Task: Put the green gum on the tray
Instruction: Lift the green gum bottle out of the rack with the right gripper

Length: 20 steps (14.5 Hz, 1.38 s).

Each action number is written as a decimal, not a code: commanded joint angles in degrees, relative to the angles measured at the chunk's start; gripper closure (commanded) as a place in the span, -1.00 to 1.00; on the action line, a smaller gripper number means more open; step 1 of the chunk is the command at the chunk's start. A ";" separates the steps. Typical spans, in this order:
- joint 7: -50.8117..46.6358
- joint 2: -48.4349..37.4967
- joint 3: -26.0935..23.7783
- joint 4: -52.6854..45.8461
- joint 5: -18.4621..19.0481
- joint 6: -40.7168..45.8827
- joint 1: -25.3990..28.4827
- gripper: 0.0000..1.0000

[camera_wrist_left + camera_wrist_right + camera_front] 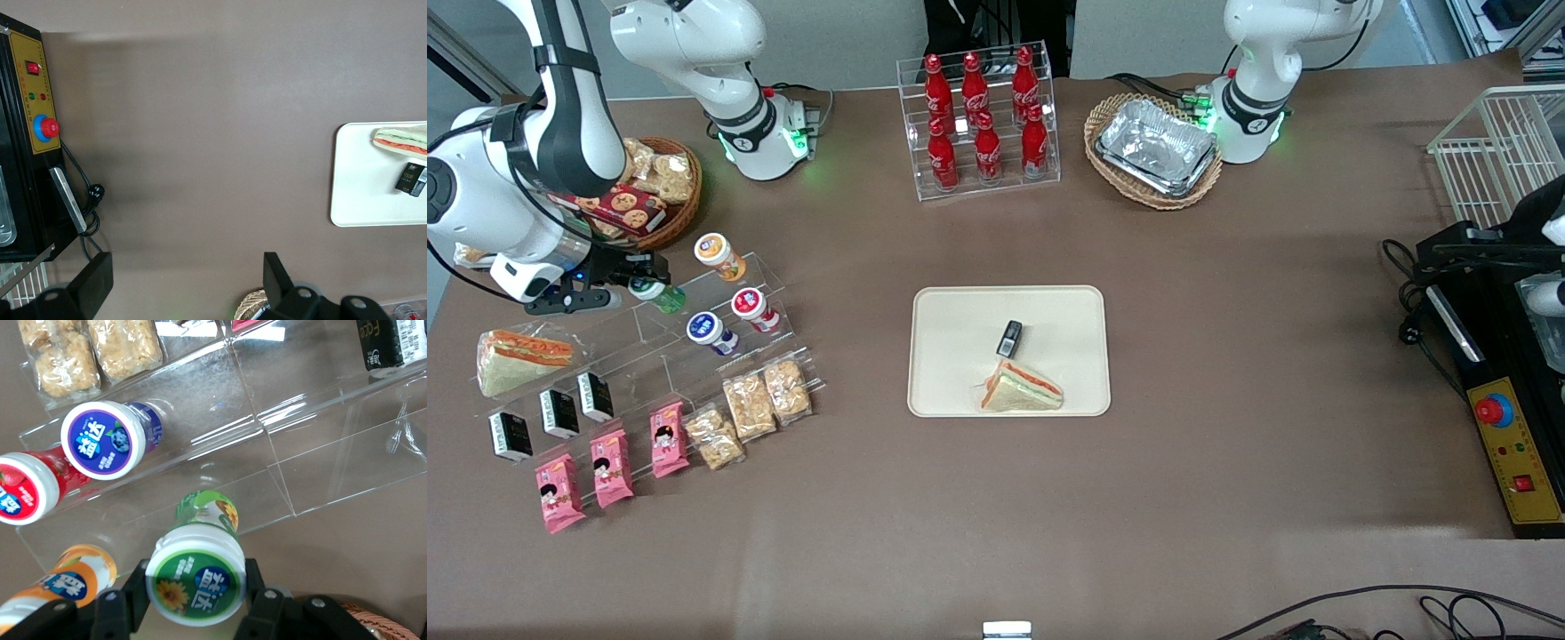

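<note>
The gripper (195, 600) was at the clear display rack (694, 320) toward the working arm's end of the tabletop (1227, 356), its fingers (263, 603) clamped on the green gum (197, 577) just below the lid. The tray (951, 356) lay well apart, carrying a sandwich (1021, 389) and a small black packet (1009, 338).
</note>
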<state>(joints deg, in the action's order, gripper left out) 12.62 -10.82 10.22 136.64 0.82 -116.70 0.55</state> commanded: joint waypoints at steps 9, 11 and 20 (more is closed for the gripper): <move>3.20 3.34 -0.20 -14.53 0.50 9.35 -0.37 0.43; 3.11 5.36 -0.20 -21.73 0.06 15.68 -0.11 0.42; -6.87 12.84 -5.63 -48.04 -7.40 37.75 0.86 0.42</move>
<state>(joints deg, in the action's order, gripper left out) 12.54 -1.47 7.76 96.97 -3.90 -85.97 1.19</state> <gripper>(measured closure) 0.405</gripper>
